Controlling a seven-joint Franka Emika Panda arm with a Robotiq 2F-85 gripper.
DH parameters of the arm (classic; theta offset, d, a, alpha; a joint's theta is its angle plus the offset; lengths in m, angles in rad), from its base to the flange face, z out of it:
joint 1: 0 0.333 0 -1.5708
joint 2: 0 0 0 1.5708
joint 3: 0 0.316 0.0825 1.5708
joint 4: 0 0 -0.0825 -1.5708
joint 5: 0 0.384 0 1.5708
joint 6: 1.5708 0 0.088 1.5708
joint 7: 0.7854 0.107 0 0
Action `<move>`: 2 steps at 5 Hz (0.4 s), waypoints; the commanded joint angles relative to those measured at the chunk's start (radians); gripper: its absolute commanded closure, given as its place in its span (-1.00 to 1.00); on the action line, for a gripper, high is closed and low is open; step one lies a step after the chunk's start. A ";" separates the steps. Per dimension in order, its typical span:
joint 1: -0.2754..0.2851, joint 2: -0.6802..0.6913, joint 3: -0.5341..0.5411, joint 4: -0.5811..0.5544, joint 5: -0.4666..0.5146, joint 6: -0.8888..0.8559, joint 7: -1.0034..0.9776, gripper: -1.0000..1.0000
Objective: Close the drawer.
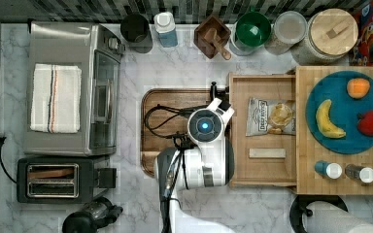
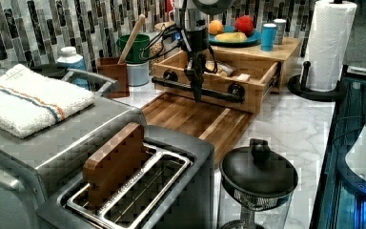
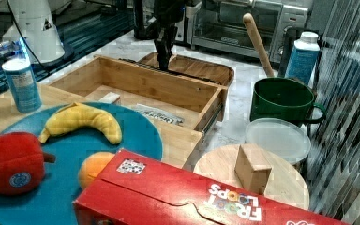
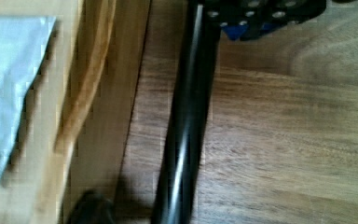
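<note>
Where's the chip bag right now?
The chip bag lies inside the open drawer, toward the top view's right, next to the blue plate on the wooden top, with a small pale block beside it.

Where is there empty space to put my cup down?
Bare marble counter lies between the toaster oven and the open drawer, in front of the back row of jars. The brown tray has room beside the gripper. The wooden top with the blue plate is crowded.

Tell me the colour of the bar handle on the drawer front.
Black. The handle runs across the drawer front, clearest in the left view.
</note>
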 commanded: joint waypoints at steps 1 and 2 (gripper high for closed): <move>-0.098 0.043 -0.117 0.129 -0.065 0.045 0.016 1.00; -0.152 0.050 -0.142 0.151 -0.059 0.069 -0.034 1.00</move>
